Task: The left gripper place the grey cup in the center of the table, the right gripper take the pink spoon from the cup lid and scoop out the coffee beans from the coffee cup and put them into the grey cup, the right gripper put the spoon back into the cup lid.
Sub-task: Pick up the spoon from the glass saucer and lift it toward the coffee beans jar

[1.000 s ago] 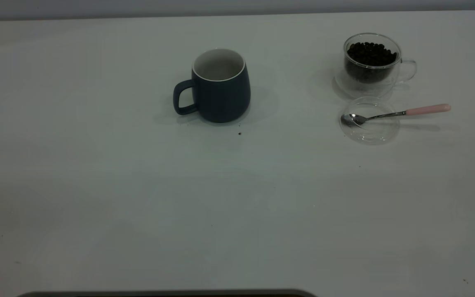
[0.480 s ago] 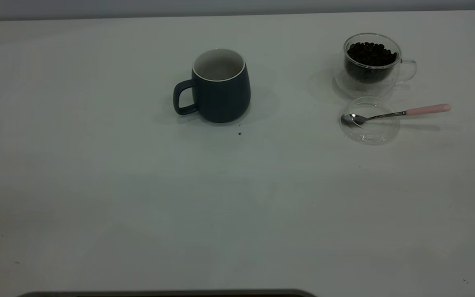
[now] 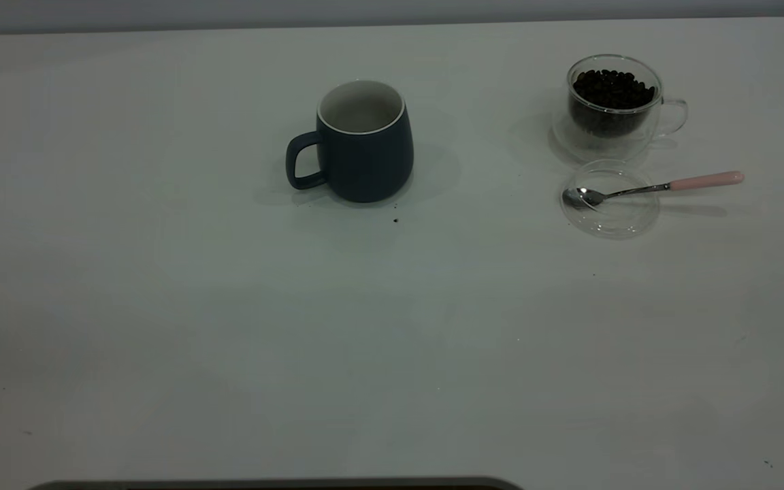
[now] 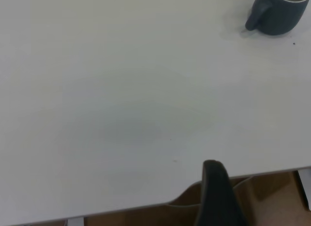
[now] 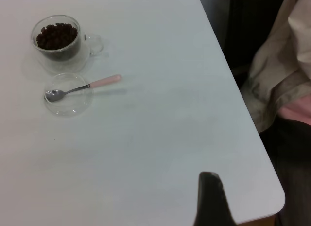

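Exterior view | no change: cup (image 3: 363, 141) centred, spoon (image 3: 650, 187) in lid (image 3: 610, 214) | both grippers' grip state cannot be told | task looks complete

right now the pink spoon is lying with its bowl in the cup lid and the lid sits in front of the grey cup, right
Not quite. The pink spoon does lie with its bowl in the cup lid, but the lid sits in front of the glass coffee cup full of beans, not the grey cup. The exterior view shows the grey cup standing apart, near the table's middle.
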Robot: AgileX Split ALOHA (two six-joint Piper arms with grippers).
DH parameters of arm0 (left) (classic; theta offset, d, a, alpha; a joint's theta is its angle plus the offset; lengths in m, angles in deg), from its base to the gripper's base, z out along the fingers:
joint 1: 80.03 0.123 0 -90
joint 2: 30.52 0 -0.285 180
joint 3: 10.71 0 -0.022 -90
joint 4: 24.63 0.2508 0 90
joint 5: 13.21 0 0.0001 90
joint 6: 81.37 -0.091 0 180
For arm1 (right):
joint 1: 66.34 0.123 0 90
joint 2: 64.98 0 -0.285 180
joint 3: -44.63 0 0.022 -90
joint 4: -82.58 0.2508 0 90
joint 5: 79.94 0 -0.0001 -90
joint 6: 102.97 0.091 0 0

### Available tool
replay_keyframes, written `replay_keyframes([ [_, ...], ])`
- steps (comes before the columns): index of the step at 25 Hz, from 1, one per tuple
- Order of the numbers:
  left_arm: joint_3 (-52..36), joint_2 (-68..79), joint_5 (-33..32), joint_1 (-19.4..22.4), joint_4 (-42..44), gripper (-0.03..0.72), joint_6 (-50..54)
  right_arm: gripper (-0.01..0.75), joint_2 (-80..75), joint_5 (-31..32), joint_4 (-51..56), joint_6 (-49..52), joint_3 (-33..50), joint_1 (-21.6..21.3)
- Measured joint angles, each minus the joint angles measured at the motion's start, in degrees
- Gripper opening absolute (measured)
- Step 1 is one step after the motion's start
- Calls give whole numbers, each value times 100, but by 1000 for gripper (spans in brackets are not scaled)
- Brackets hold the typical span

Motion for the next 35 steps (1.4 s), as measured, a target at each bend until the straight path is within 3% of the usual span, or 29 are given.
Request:
replay_keyframes([
  [19,0,0,6,0,0,516,-13,531,0,0,0,80,0,0],
  [26,0,0,6,0,0,516,-13,531,-646,-127,621,-392,0,0],
  [29,0,0,6,0,0,516,-8,529,-1557,-340,961,-762,-42,0],
  [35,0,0,6,0,0,516,-8,529,-3843,-1604,1743,-2100,-426,0],
])
